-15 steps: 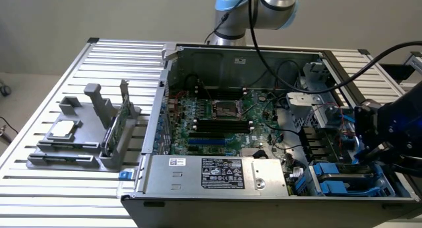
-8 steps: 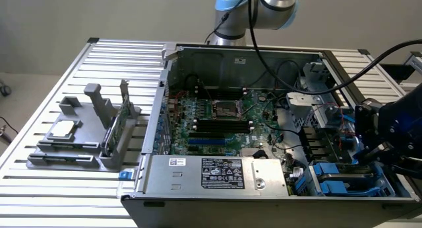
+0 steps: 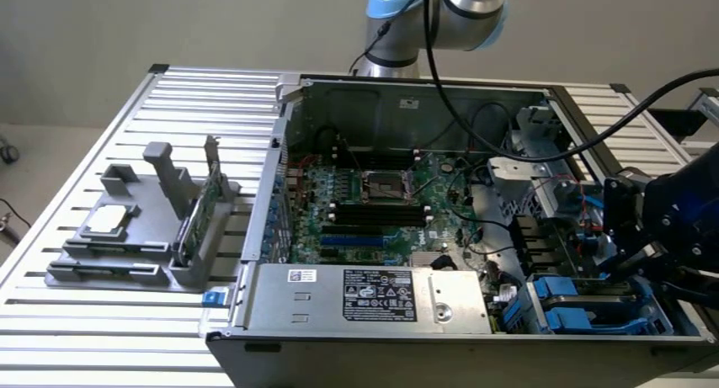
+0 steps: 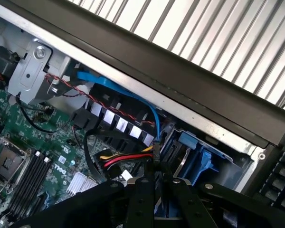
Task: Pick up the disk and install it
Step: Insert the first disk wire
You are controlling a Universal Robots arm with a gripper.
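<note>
The disk [image 3: 573,308] lies in the drive bay in a corner of the open computer case [image 3: 450,348]. This is the corner beside the grey power supply [image 3: 371,300], on the exterior view's right. It seems to sit low in that pocket because the bay is where it belongs. I cannot tell whether it is fully seated.

The gripper [image 4: 156,184] hangs over that same corner of the case, angled down toward the bay, which probably suits work on the carrier from above. Its jaws are drawn close together, with only a narrow slit between them. Their tips are just beside the blue plastic, and I cannot tell whether they pinch any part of it.

What shows of the disk is mostly its bright blue plastic carrier, made of ribs and a raised tab, with a little grey metal between them. Red, yellow and black power wires [image 4: 126,159] and a blue data cable [image 4: 114,88] run inside the case close to the bay. That may be why the approach comes from the case's outer wall.
</note>
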